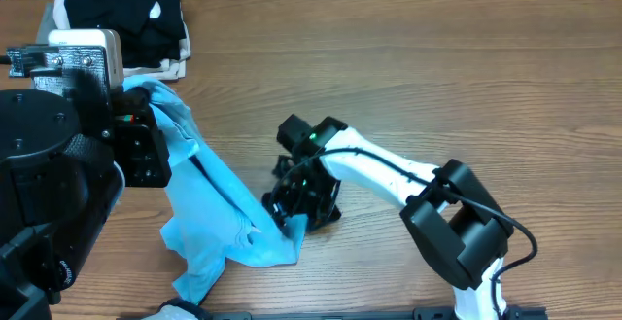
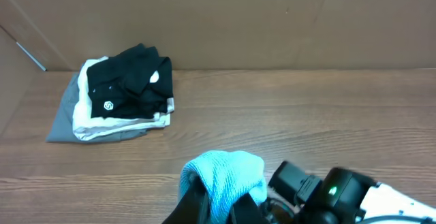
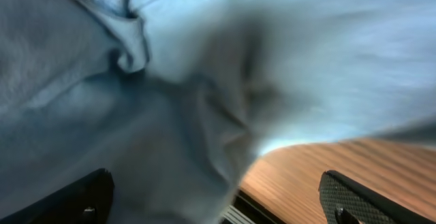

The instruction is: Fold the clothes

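One thin sky-blue T-shirt (image 1: 209,198) is pinched at a bunched corner by the pressed-together fingers of the left gripper (image 2: 219,207) and held up, the rest draped onto the brown wooden table (image 1: 437,87). At its right edge, the right gripper (image 1: 292,215) is set with fingers (image 3: 85,200) spread wide.

Soft even light, blurry right-wrist close-up

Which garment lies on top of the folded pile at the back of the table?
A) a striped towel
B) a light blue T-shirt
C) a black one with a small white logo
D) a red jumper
C: the left wrist view shows the black garment with its small white logo resting on the beige and grey folded pieces; the blue T-shirt is apart, bunched in the left gripper.
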